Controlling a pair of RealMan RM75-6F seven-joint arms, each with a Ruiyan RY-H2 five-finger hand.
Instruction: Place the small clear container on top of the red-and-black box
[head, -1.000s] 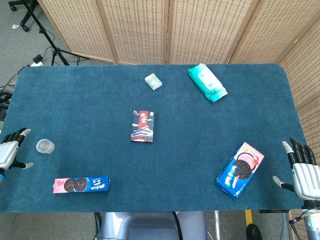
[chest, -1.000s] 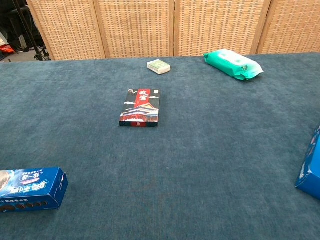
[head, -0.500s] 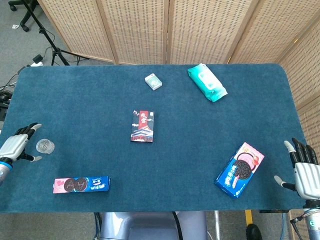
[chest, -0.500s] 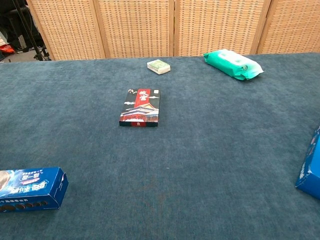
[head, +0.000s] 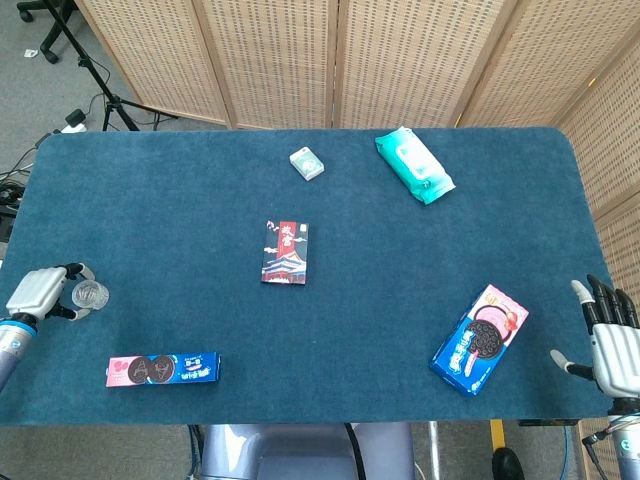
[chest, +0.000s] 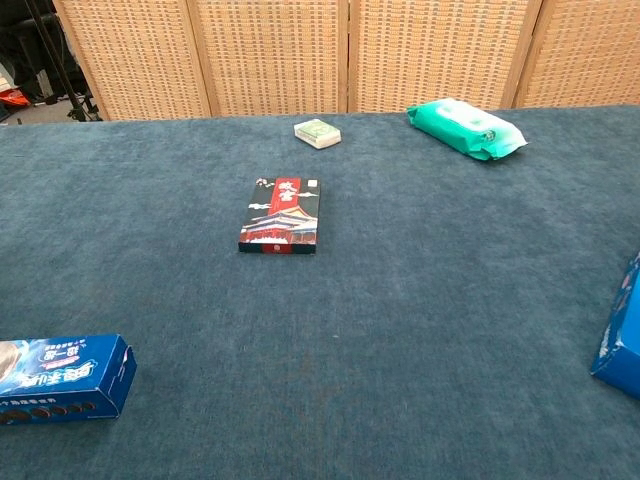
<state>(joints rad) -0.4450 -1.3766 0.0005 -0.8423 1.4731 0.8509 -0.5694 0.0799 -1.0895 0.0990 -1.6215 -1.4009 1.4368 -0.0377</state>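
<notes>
The small clear container stands on the blue cloth near the table's left edge, seen only in the head view. My left hand is right beside it on its left, with fingers and thumb reaching along either side of it. A firm grip does not show. The red-and-black box lies flat at the table's middle, well right of the container. My right hand hovers at the right table edge, fingers spread and empty. Neither hand shows in the chest view.
A long blue cookie box lies just below and right of the container. A pink-and-blue cookie box sits front right. At the back lie a green wipes pack and a small white-green box. Wicker screens stand behind.
My left hand has moved right from the table's edge up to the container, and its fingers now curve around it. The right hand has barely moved.
</notes>
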